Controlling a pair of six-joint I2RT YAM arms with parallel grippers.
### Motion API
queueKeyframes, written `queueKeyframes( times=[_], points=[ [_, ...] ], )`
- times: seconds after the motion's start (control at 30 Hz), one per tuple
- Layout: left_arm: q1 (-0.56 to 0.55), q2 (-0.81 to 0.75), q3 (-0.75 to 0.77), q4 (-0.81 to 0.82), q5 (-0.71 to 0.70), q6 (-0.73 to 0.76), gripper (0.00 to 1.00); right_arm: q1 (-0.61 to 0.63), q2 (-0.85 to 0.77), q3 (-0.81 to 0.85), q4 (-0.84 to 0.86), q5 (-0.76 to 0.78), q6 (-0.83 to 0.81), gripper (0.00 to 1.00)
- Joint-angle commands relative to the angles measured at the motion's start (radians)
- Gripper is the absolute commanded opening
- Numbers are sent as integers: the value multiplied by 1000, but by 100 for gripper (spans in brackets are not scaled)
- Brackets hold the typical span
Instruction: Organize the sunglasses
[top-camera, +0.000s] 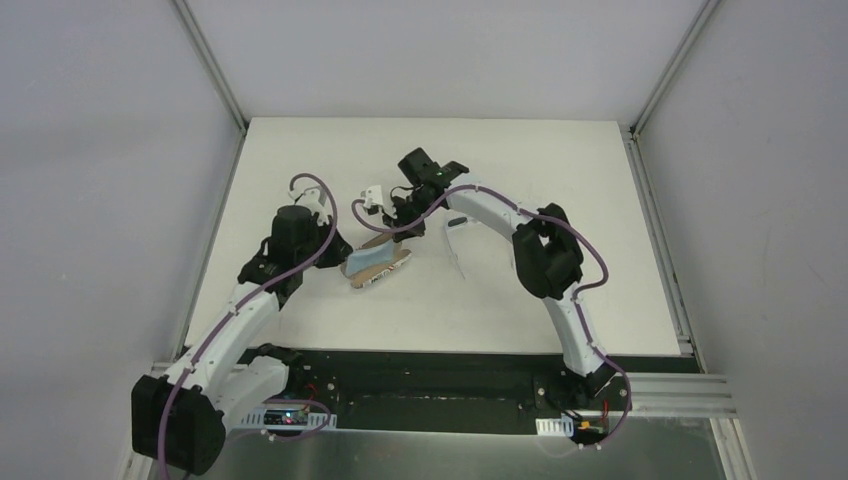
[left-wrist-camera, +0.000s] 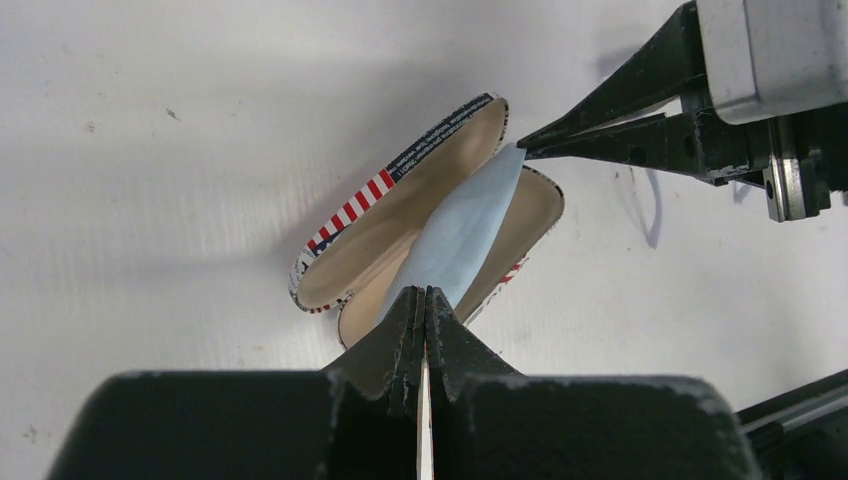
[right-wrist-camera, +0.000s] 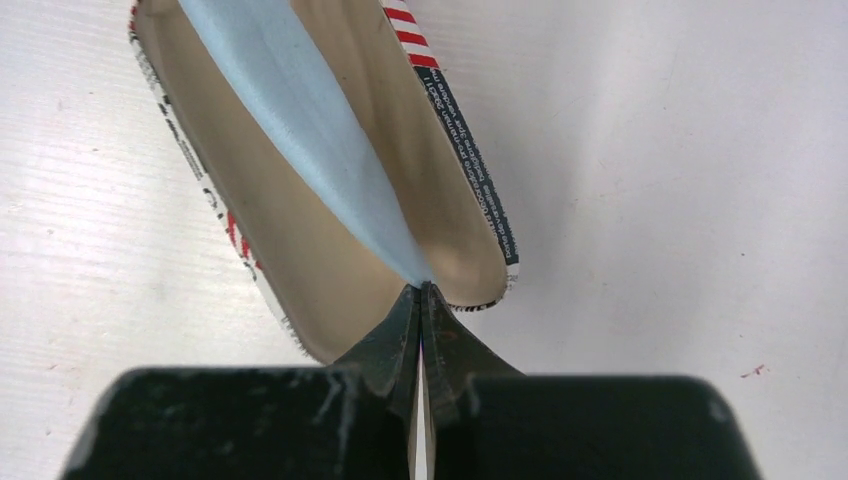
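The sunglasses (top-camera: 458, 258), thin and white, lie on the table just right of the open case (top-camera: 398, 260), partly under my right arm. A light blue cloth (left-wrist-camera: 465, 225) is stretched taut over the case's two tan-lined halves (left-wrist-camera: 370, 235). My left gripper (left-wrist-camera: 427, 293) is shut on the near end of the cloth. My right gripper (right-wrist-camera: 421, 288) is shut on its opposite corner, and its black fingertips (left-wrist-camera: 535, 140) show in the left wrist view. In the right wrist view the cloth (right-wrist-camera: 300, 130) runs away from the jaws across the case (right-wrist-camera: 455, 230).
The white table (top-camera: 560, 170) is bounded by metal rails on the left and right. Grey walls stand close round it. Both arms meet over the middle of the table, with the arm bases at the near edge.
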Motion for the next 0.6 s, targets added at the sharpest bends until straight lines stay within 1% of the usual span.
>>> queueKeyframes(
  times=[0.0,0.13,0.37,0.47,0.57],
  points=[
    [10,-96,-43,75,-30,-141,0,11,-105,83,-100,16,-5,0],
    [9,-184,-89,88,-30,-221,0,19,-144,92,-141,44,-2,0],
    [-1,-278,-129,81,9,-309,0,34,-201,93,-207,90,8,0],
    [-6,-297,-138,72,14,-335,0,41,-213,94,-248,95,7,0],
    [-13,-278,-151,67,46,-362,0,51,-221,83,-284,99,11,0]
  ],
)
